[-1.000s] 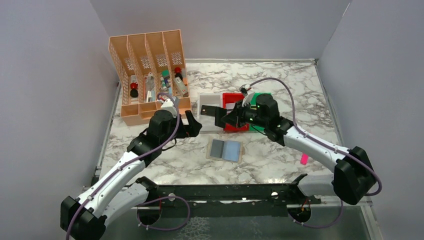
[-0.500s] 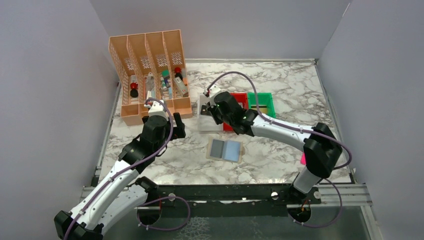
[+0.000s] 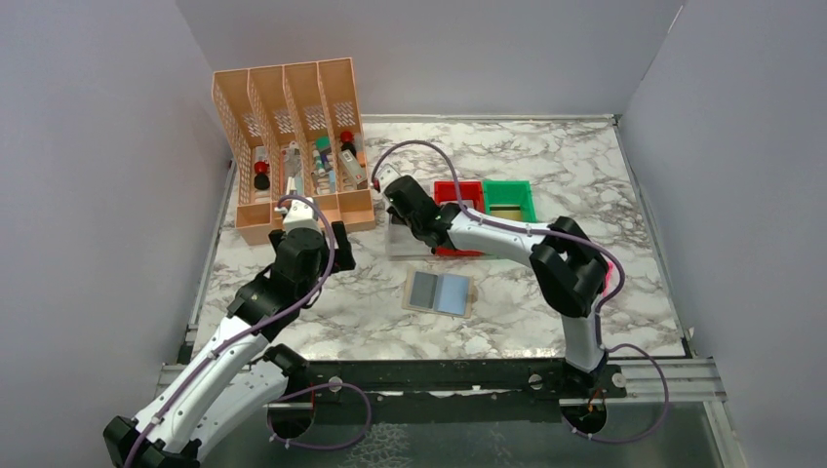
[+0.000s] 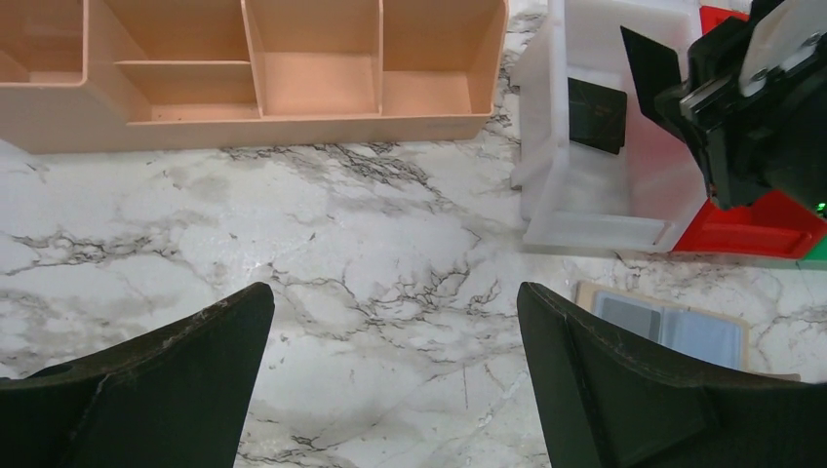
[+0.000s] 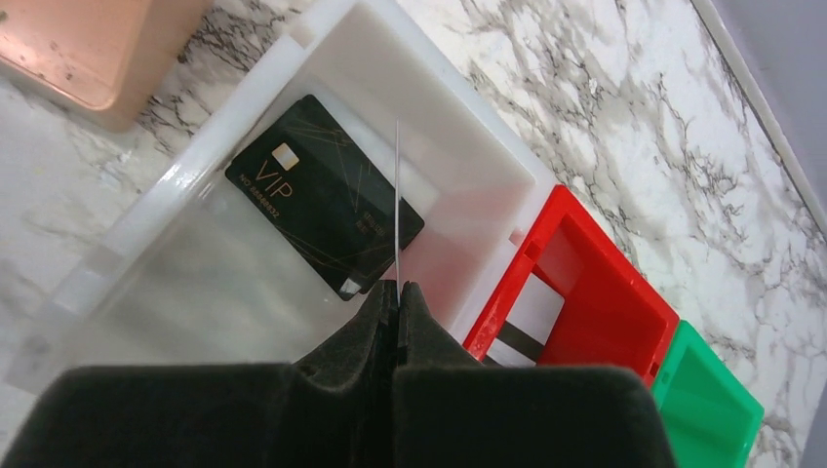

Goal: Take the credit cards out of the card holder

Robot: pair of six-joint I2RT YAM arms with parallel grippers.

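Nearest the arm bases: card holder [image 3: 439,292], open and flat on the marble desk [image 3: 546,312], two blue-grey panels facing up inside a tan border, left panel darker than the right. No telling whether a card sits under either panel.

Left of the card holder and slightly farther back: left gripper [image 4: 395,302], pointing forward and slightly down above bare desk, spread wide, nothing between the fingers.

Just behind the card holder, close but not touching: white bin [image 4: 600,231], with a black VIP card [image 5: 327,195] lying flat on its floor.

Above that bin, also behind the card holder: right gripper [image 5: 397,292], closed tight on a thin dark card [image 4: 651,73], held upright on edge over the VIP card.

Behind the card holder, slightly to the right: red bin [image 5: 595,292] against the white one, then green bin [image 5: 707,395] beside it.

Farthest, behind and left of the card holder: orange slotted organizer [image 3: 336,97], small items standing in its slots.
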